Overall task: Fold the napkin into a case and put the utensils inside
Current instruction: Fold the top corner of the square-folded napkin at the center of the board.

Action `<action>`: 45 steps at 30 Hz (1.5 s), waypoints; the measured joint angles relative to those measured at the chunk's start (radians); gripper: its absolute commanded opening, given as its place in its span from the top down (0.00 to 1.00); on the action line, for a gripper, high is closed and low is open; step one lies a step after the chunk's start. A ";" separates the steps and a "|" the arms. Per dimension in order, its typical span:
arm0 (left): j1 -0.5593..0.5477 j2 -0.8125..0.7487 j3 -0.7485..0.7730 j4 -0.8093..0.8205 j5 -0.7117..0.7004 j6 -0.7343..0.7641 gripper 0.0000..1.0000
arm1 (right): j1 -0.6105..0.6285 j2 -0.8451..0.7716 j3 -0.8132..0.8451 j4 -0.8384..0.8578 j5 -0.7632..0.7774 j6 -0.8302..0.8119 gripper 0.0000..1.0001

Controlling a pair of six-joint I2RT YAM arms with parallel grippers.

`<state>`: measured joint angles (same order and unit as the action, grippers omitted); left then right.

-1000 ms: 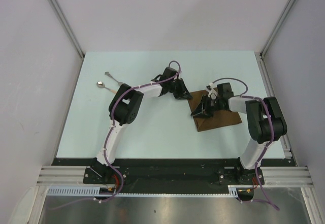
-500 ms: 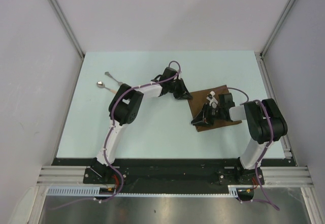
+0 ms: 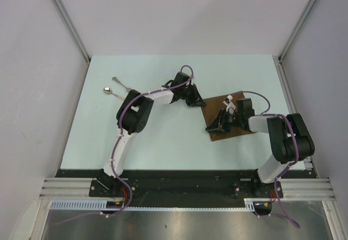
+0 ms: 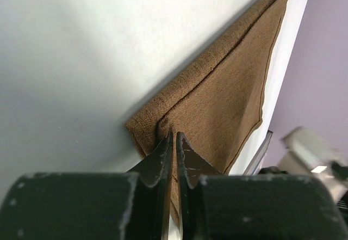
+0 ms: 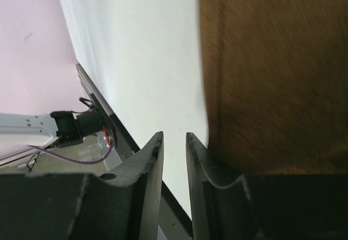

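One brown napkin (image 3: pixel 231 134) lies flat on the right half of the pale table (image 3: pixel 163 142), set at a slant to the table's edges, with both arms bent in over it. In the left wrist view we see the napkin (image 4: pixel 228 87) doubled over, a hemmed upper layer resting on a lower one along a folded edge.

The left gripper (image 3: pixel 200 103) sits at the cloth's far left corner. From its own camera, the left gripper (image 4: pixel 174 139) is pressed tight together on that corner. A small pucker of cloth is pinched at the tips, and we see no gap between the fingers (image 4: pixel 157 158).

The right gripper (image 3: pixel 210 128) is low over the near left part of the napkin, and its body covers the middle of the cloth from above. In its wrist view the right gripper (image 5: pixel 174 142) has its jaws only a narrow slit apart. Bare table (image 5: pixel 152 60) shows through the slit, and we see nothing between them. The edge of the napkin (image 5: pixel 272 77) runs just beside the right-hand finger, and we cannot tell whether that finger touches the cloth.

Well apart from all this, on the far left of the table, the silver fork (image 3: pixel 120 81) and the spoon (image 3: pixel 110 92) lie near each other, both outside the napkin.
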<state>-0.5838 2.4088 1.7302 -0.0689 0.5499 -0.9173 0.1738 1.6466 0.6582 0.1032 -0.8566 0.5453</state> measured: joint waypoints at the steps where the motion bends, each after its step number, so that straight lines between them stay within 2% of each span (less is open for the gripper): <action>1: 0.000 0.000 0.000 0.000 0.000 0.000 0.90 | 0.000 0.000 -0.020 0.008 0.002 0.002 0.73; 7: 0.000 0.000 0.000 -0.001 0.003 0.000 0.91 | -0.018 -0.009 -0.133 0.018 0.010 0.020 0.76; 18: -0.001 0.000 0.000 -0.002 0.002 0.001 0.91 | -0.020 -0.095 -0.076 -0.023 0.038 0.019 0.76; 24: -0.001 0.000 0.000 -0.002 0.002 0.002 0.91 | -0.020 -0.045 -0.111 0.013 0.052 0.019 0.76; 27: -0.001 0.000 0.010 -0.018 0.000 0.014 0.89 | -0.019 -0.042 -0.138 0.006 0.059 0.020 0.67; 28: -0.001 0.000 0.020 -0.034 -0.006 0.027 0.87 | -0.017 -0.048 -0.135 0.000 0.064 0.016 0.60; 30: -0.002 0.000 0.037 -0.058 -0.020 0.044 0.83 | -0.012 -0.072 -0.122 -0.033 0.081 0.002 0.55; 34: -0.003 0.000 0.071 -0.092 -0.040 0.086 0.67 | 0.003 -0.160 -0.049 -0.152 0.138 -0.044 0.50; 36: -0.003 -0.004 0.087 -0.114 -0.050 0.107 0.63 | 0.013 -0.215 0.004 -0.210 0.173 -0.078 0.48; 38: -0.003 -0.016 0.098 -0.138 -0.054 0.121 0.56 | 0.025 -0.275 0.057 -0.272 0.231 -0.119 0.41; 39: -0.003 -0.027 0.101 -0.151 -0.058 0.130 0.54 | 0.036 -0.306 0.080 -0.298 0.268 -0.142 0.33; 40: -0.003 -0.042 0.105 -0.168 -0.061 0.137 0.50 | 0.050 -0.338 0.101 -0.319 0.309 -0.162 0.01; 43: -0.003 -0.094 0.129 -0.221 -0.078 0.159 0.39 | 0.086 -0.428 0.126 -0.354 0.432 -0.209 0.00; 45: -0.003 -0.128 0.150 -0.256 -0.097 0.175 0.38 | 0.093 -0.463 0.130 -0.369 0.511 -0.211 0.00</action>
<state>-0.5869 2.2810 1.8805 -0.3248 0.4534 -0.7425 0.2672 1.1839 0.7879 -0.2657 -0.3454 0.3347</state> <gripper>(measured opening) 0.590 0.993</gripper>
